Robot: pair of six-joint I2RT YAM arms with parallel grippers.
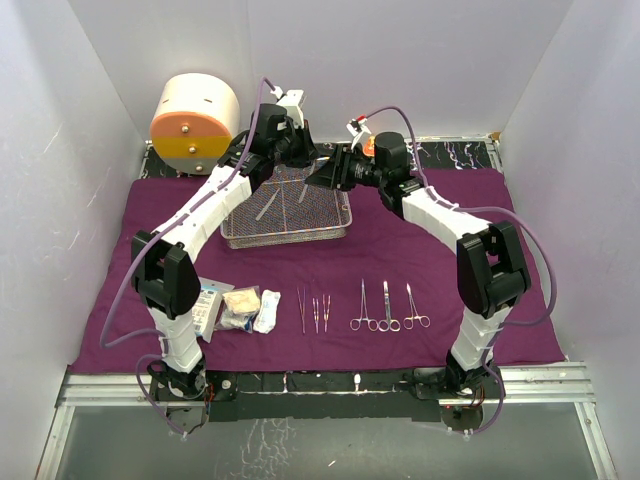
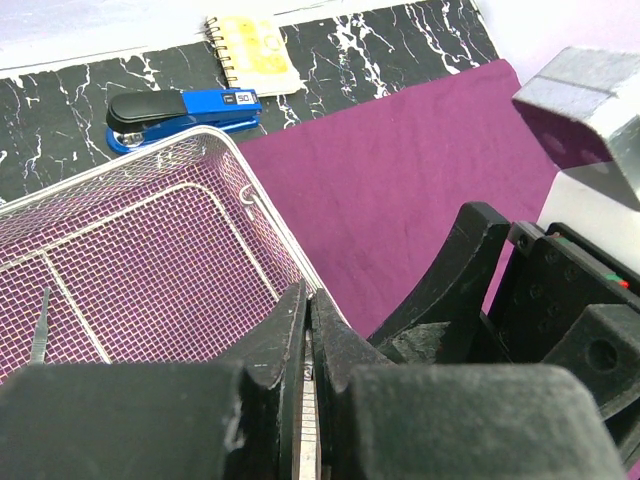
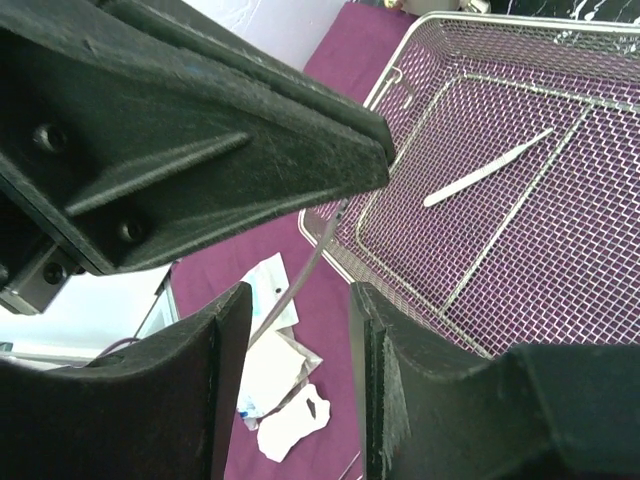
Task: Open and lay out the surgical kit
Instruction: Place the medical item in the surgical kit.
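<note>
Left jaws clenched on a slim steel instrument, held up over the edge of the wire-mesh tray. Right jaws released, one finger on either side of that instrument; we see no contact. One scalpel lies flat inside the tray. We note the tray sits on the purple cloth spread over the desk; along its near side, in a row: gauze and packets, tweezers, forceps

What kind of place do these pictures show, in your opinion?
Probably a robot test booth staged as a surgical prep table, not a real operating room: plain white walls enclose it, a purple cloth is spread out, and forceps lie in a row near a wire-mesh tray.
</note>
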